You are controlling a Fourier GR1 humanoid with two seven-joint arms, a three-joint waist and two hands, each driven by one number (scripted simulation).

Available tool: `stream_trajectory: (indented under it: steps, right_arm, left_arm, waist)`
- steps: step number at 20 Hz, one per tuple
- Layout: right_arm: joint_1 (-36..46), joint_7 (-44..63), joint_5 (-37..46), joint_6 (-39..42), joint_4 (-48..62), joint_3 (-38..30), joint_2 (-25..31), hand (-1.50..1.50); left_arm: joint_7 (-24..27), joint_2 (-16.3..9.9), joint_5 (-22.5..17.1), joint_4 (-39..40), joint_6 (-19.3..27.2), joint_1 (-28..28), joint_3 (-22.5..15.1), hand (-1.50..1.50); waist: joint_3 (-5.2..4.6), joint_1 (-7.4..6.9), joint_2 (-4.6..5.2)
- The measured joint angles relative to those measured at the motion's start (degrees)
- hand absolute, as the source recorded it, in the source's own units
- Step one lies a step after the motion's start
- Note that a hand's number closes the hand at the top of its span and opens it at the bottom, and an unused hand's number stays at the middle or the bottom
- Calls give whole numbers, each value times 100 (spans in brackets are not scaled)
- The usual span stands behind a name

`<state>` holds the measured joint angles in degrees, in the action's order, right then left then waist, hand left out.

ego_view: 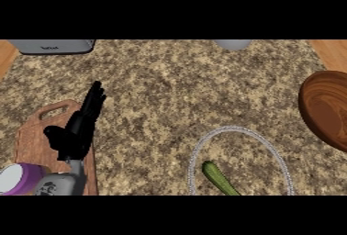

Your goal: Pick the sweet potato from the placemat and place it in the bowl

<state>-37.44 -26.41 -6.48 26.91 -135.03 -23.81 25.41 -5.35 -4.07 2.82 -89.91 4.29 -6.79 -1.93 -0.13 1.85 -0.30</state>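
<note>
A long green vegetable (218, 177) lies on a round placemat with a pale rim (234, 127) at the lower middle; it runs out of the view's lower edge. I see no orange sweet potato. A brown wooden bowl (328, 108) sits at the right edge, partly cut off. My left hand (78, 128) rests open at the left, fingers straight and pointing up, over a wooden board, far from the vegetable. My right hand does not show.
A wooden cutting board (34, 133) lies under the left hand. A purple and white cup (17, 179) stands at the lower left. A grey toaster (51, 46) and a pale grey object (232, 43) sit at the far edge.
</note>
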Motion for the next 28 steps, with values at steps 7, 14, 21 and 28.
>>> stream_trajectory:
  steps: [7, 14, 21, 28]
  right_arm:
    - [455, 1575, -614, -279, -341, -1048, 442, 150]
    - [1929, 3356, -1216, -785, 9, -1207, 1298, 150]
    - [3115, 4005, -639, -989, 839, -840, 2017, 150]
    - [3866, 3028, 983, -1189, 2521, -173, 2248, 150]
  left_arm:
    - [-133, 33, 24, -183, -34, 70, -97, 0]
    - [-100, 133, 105, -77, 11, -38, -165, 0]
    - [11, 71, -4, -7, -139, -61, -63, 0]
    - [-87, 134, 76, 80, -72, -248, -90, 0]
  waist:
    - [-2, -134, 23]
    - [2, -220, 39]
    - [7, -260, 47]
    - [16, -303, 64]
